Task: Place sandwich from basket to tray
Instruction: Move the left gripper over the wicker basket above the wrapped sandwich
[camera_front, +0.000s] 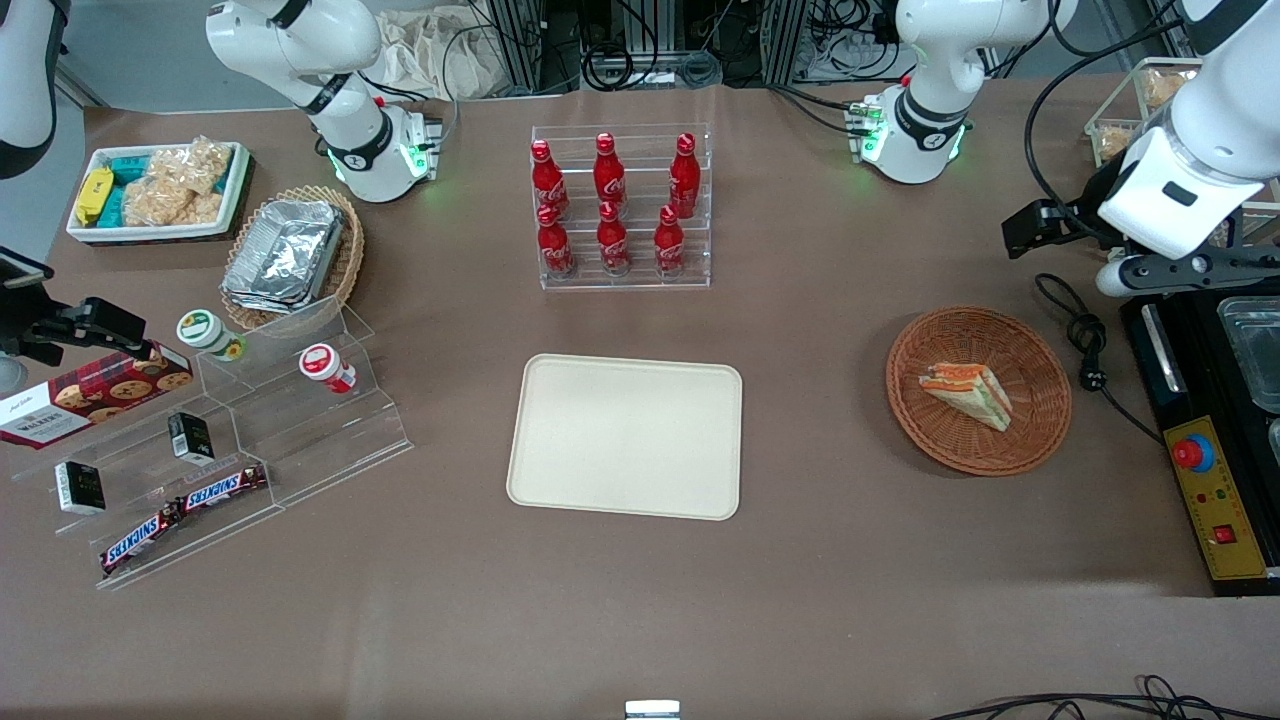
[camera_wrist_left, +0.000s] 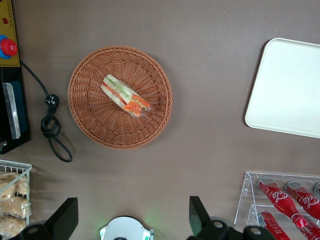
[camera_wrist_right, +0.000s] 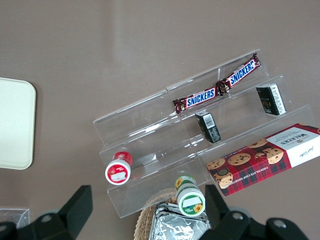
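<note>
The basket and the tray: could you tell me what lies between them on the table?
Nothing: in the front view only bare brown table separates the basket from the tray. The open gripper hangs high above.

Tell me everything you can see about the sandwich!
The sandwich is a small triangle wedge of white bread with orange, red and green layers showing along its cut side. It lies on its side in the brown woven basket, touching only the basket's bottom. The tray sits apart from it, toward the parked arm's end. The gripper hangs high above the table, fingers open, not touching it.
</note>
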